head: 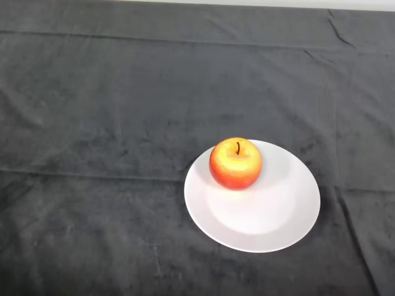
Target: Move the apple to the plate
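Apple on plate.
I see a red-yellow apple (235, 163), dark stem up, sitting on the white plate's (271, 222) upper-left part.

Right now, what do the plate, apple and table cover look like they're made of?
Plate: white, smooth, faintly glossy, probably ceramic or melamine. Apple: red-yellow skin with soft sheen and dark stem; real or plastic, cannot tell. Cloth: dark, matte, velvety fabric with creases.
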You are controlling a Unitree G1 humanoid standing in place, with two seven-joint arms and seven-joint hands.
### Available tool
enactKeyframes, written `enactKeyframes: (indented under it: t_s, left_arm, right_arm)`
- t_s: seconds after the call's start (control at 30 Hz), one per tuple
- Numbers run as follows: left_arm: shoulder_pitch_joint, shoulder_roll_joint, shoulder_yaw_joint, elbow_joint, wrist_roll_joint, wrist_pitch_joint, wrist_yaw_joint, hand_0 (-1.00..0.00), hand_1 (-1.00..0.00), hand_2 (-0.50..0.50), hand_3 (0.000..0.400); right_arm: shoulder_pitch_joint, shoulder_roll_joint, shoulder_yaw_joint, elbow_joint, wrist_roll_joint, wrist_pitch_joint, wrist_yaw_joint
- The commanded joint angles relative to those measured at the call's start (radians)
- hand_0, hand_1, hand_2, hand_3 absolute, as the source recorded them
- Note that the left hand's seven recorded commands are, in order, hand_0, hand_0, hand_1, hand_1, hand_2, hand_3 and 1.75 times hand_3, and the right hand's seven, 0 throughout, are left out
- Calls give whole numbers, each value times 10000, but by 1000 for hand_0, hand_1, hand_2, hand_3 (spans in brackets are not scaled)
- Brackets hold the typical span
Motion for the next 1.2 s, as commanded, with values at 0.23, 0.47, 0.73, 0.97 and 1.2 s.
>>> enactKeyframes:
  t_s: [0.23, 0.47, 0.73, 0.97, 1.2]
  left_arm:
    - [225, 348, 350, -128, -210, 312, -280, 0, 0, 0, 0]
    - [223, 309, 482, -196, -214, 409, -379, 0, 0, 0, 0]
    - [240, 277, 577, -252, -159, 478, -474, 0, 0, 0, 0]
    - [254, 272, 638, -283, -88, 534, -528, 0, 0, 0, 0]
    - [257, 244, 678, -307, -2, 563, -555, 0, 0, 0, 0]
  right_arm:
    - [674, 352, 192, 340, -147, 48, 111]
    - [672, 352, 193, 344, -148, 46, 111]
    - [671, 352, 193, 346, -149, 44, 110]
    - [671, 352, 193, 346, -149, 44, 110]
    - [671, 352, 193, 345, -148, 44, 110]
